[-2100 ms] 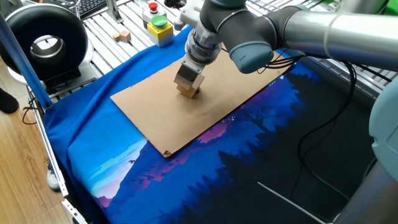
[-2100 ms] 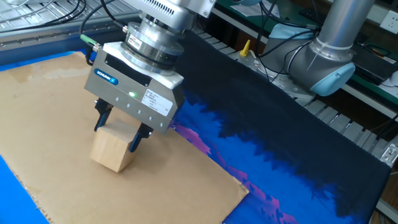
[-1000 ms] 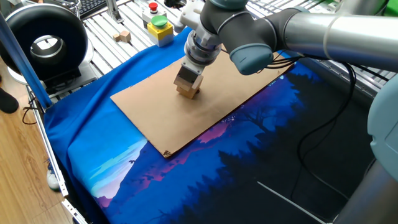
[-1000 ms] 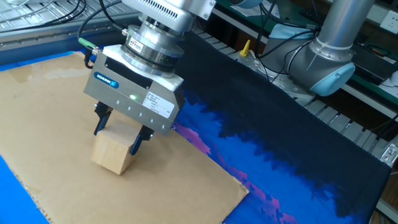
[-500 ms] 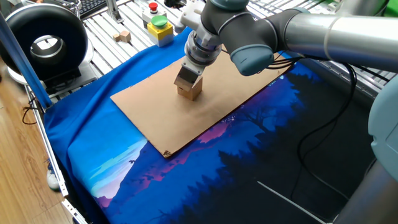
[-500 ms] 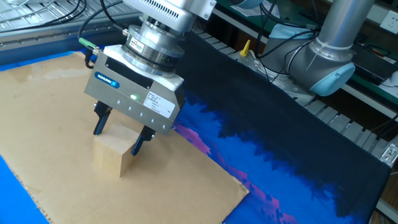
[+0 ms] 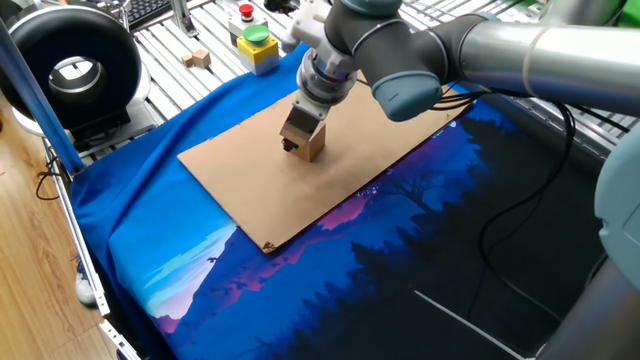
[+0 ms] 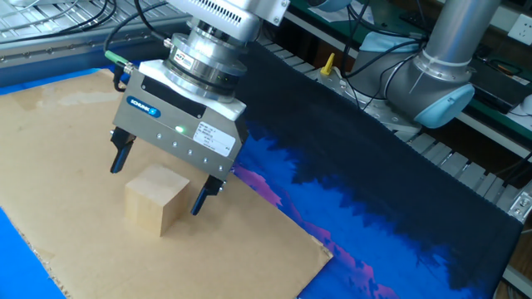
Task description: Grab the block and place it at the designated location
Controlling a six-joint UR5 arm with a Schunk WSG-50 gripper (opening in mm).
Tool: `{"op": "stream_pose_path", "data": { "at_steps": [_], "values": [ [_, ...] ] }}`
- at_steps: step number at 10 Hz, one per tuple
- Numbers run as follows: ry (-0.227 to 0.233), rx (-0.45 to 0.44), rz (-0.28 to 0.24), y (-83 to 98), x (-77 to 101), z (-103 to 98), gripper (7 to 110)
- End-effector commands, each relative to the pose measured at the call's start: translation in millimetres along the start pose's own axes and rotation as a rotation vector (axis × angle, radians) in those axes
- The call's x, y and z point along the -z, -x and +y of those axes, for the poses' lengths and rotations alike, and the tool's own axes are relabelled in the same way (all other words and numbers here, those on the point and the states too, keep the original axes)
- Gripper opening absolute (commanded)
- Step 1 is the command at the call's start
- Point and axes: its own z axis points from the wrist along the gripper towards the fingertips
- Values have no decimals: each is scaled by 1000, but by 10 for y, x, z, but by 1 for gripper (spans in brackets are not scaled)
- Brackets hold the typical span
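— Tan wood: where does the block (image 8: pixel 156 198) sit?
— Flat on the brown board (image 8: pixel 58 133), near the board's edge by the blue cloth (image 7: pixel 130 215) (no dot shows).
— And the fingers (image 8: pixel 120 154)?
— Spread wide just above the block, one each side, touching nothing.

light-tan block (image 8: pixel 155 200); brown board (image 7: pixel 250 170); blue forest-print cloth (image 7: pixel 400 260); green button (image 7: pixel 257 37).

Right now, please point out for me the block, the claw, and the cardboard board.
block (image 8: pixel 155 206), the other fixed view, on its top face.
claw (image 8: pixel 161 178), the other fixed view, midway between its open fingertips.
cardboard board (image 7: pixel 250 180), one fixed view, on a bare part.
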Motion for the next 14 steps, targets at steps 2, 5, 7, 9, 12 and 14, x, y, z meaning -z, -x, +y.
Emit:
{"op": "stream_pose_path", "data": {
  "at_steps": [2, 5, 7, 9, 12, 14],
  "values": [
    [46, -1, -11, 80, 204, 63, 88],
    [53, -3, -11, 161, 242, 53, 88],
    [64, -9, 5, 224, 262, 43, 88],
    [53, -16, 97, 163, 296, -31, 44],
    [63, -72, 295, -180, 385, -2, 44],
    [109, -184, 323, -115, 404, 141, 44]
  ]
}}
